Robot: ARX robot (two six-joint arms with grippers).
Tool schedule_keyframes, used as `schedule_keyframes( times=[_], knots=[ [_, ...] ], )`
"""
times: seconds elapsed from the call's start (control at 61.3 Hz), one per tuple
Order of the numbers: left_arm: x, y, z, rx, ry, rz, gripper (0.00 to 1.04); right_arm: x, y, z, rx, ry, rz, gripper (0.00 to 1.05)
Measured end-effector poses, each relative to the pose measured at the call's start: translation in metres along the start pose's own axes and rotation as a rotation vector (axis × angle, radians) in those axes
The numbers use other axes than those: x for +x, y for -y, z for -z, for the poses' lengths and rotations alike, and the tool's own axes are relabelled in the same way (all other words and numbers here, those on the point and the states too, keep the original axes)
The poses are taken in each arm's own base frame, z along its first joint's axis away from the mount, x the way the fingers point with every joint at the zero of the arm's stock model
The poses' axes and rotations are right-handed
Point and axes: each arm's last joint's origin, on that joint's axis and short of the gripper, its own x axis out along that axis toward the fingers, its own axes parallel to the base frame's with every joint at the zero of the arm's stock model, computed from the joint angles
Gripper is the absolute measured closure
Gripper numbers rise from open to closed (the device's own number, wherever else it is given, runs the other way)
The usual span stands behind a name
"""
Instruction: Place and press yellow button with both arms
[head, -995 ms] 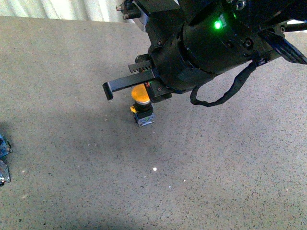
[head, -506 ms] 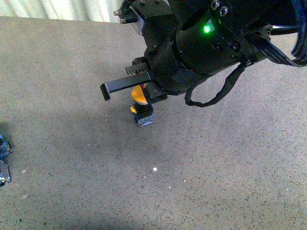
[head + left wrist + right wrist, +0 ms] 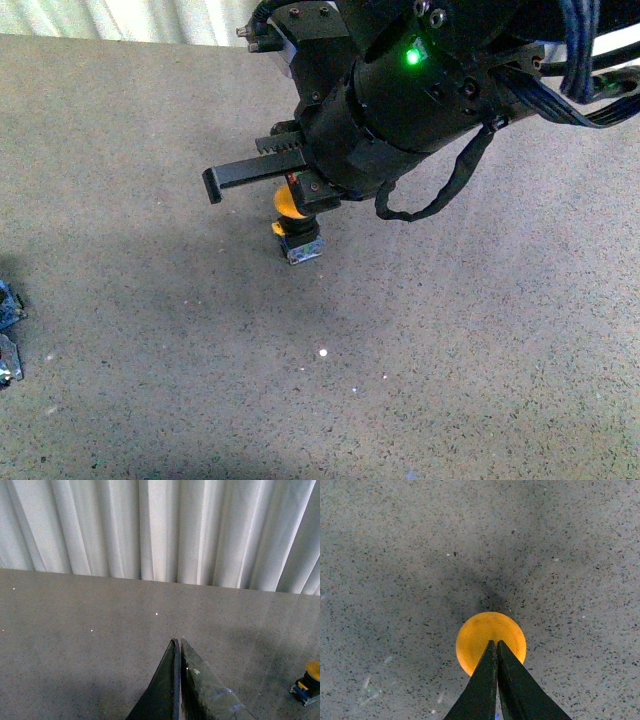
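Front: my right gripper (image 3: 213, 186) hangs over the yellow button (image 3: 298, 238), which stands upright on the grey speckled surface (image 3: 450, 350). I can't tell the jaws from here.

Left wrist: left gripper (image 3: 177, 642) clenched on nothing. The button (image 3: 311, 680) sits well apart from it on the surface.

Right wrist: right gripper (image 3: 495, 644) fingers pressed together and empty, tips over the button (image 3: 480, 632), seen from above. Can't tell if they touch it.

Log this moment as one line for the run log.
phase: press | right tool: shut, tips over yellow button cap, contact unclear | left tool: shut, apart from button | button: upright on speckled surface
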Motion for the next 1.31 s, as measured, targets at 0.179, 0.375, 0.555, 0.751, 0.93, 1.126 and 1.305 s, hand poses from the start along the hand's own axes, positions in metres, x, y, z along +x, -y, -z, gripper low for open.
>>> schedule_keyframes(
  times=[0.179, 0.375, 0.555, 0.751, 0.93, 1.126, 1.305],
  knots=[
    [0.0, 0.0, 0.0, 0.0, 0.0, 0.0, 1.03, -0.006, 0.004, -0.006, 0.053, 0.067, -0.05, 1.03],
    [0.0, 0.0, 0.0, 0.0, 0.0, 0.0, 1.03, -0.051, 0.016, -0.02, 0.09, 0.236, -0.028, 1.03],
    [0.0, 0.0, 0.0, 0.0, 0.0, 0.0, 1.03, -0.124, 0.035, -0.02, 0.11, 0.463, 0.023, 0.92],
    [0.0, 0.0, 0.0, 0.0, 0.0, 0.0, 1.03, -0.132, 0.046, 0.005, 0.115, 0.743, 0.302, 0.93],
    [0.0, 0.0, 0.0, 0.0, 0.0, 0.0, 1.03, -0.155, 0.068, 0.055, 0.116, 0.894, 0.372, 1.03],
    [0.0, 0.0, 0.0, 0.0, 0.0, 0.0, 1.03, -0.168, 0.081, 0.101, 0.11, 0.87, 0.387, 1.03],
    [0.0, 0.0, 0.0, 0.0, 0.0, 0.0, 1.03, -0.179, 0.084, 0.126, 0.105, 0.88, 0.381, 1.03]
  ],
)
